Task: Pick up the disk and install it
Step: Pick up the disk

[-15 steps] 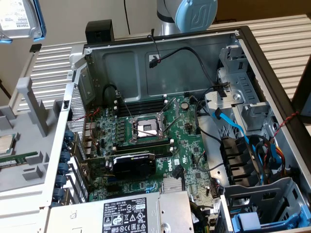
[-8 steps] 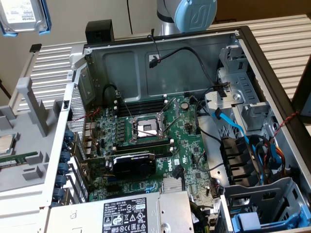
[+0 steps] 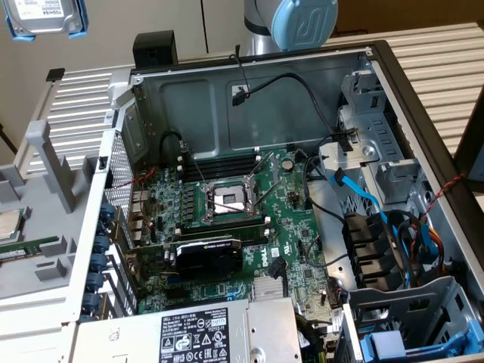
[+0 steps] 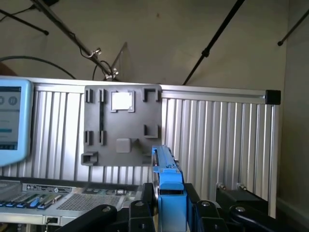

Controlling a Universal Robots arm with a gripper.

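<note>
Disk (image 3: 44,19) is held up in the air, gripper (image 4: 171,211) clamped on its blue frame, edge-on. It's off to the exterior view's left of the open case (image 3: 204,98), with its top cut off. The case holds the motherboard (image 3: 291,249) and power supply (image 3: 257,325); its drive cage (image 3: 423,299) has another blue carrier (image 3: 386,346). The grey tray (image 4: 96,140) holds a silver chip (image 4: 121,101). The gripper's fingers run out of frame.

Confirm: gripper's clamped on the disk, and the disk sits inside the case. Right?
Half right. The gripper is clamped on the disk, but the disk is not inside the case. The exterior view shows it outside the case walls, at the exterior view's top left.
</note>
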